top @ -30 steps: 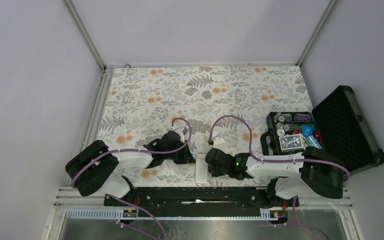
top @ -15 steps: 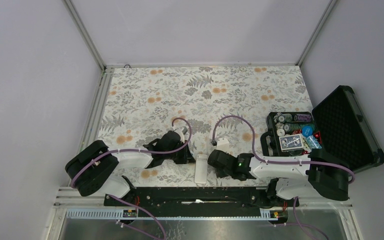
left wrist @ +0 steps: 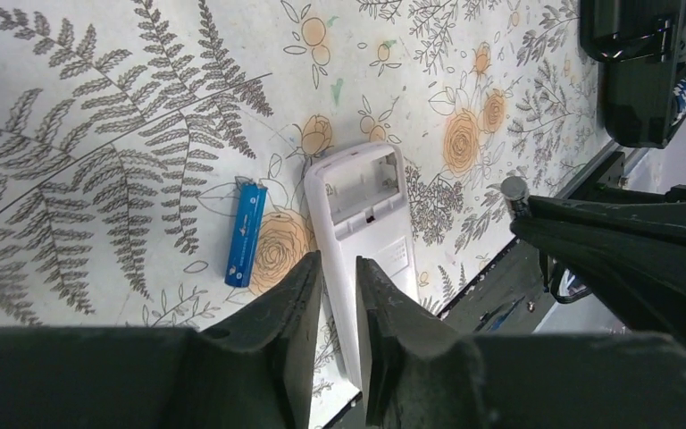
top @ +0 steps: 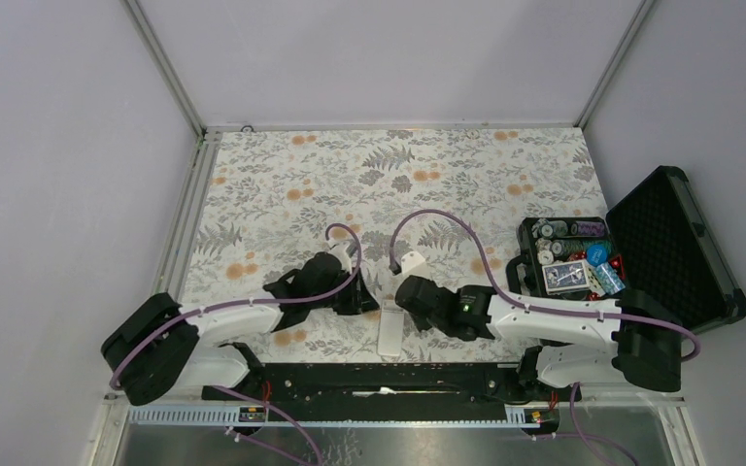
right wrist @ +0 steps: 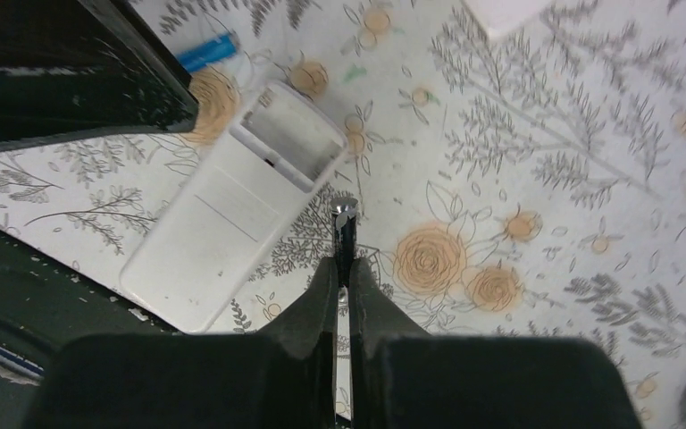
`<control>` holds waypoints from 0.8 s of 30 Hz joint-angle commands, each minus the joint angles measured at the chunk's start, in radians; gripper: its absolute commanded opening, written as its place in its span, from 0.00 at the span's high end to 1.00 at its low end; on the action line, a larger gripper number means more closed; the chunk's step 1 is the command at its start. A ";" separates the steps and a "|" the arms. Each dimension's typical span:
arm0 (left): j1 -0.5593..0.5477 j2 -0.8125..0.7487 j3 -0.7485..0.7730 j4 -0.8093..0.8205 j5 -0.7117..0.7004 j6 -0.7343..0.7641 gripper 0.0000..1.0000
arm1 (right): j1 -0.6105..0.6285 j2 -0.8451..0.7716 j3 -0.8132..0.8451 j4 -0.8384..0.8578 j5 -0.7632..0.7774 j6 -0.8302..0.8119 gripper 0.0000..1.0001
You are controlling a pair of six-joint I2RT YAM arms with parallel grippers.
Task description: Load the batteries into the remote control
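Note:
The white remote control (top: 389,331) lies back-up near the table's front edge, its battery compartment (left wrist: 366,181) open and empty. One blue battery (left wrist: 246,233) lies on the cloth left of it, also in the right wrist view (right wrist: 205,51). My right gripper (right wrist: 344,266) is shut on a second battery (right wrist: 345,214), whose silver end pokes out just right of the compartment. That end also shows in the left wrist view (left wrist: 514,189). My left gripper (left wrist: 338,268) hovers over the remote's left edge, jaws narrowly apart, holding nothing.
An open black case (top: 675,254) stands at the right with chip stacks, a card deck (top: 565,277) and red dice. A flat white piece (right wrist: 509,11) lies at the top edge of the right wrist view. The black base rail (top: 379,377) runs just in front of the remote.
My right gripper has moved with its battery a little away from the front edge, up to the remote's open end. The left arm has risen a little; its gripper stays by the remote.

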 commanded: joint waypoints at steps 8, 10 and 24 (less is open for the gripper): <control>0.017 -0.222 -0.070 -0.096 -0.100 0.016 0.63 | -0.066 0.046 0.156 0.012 -0.194 -0.458 1.00; 0.020 -0.266 -0.082 -0.117 -0.114 0.016 0.60 | -0.067 0.064 0.159 0.021 -0.245 -0.546 1.00; 0.036 -0.570 -0.173 -0.261 -0.208 -0.002 0.43 | -0.099 0.182 0.206 0.022 -0.327 -0.773 1.00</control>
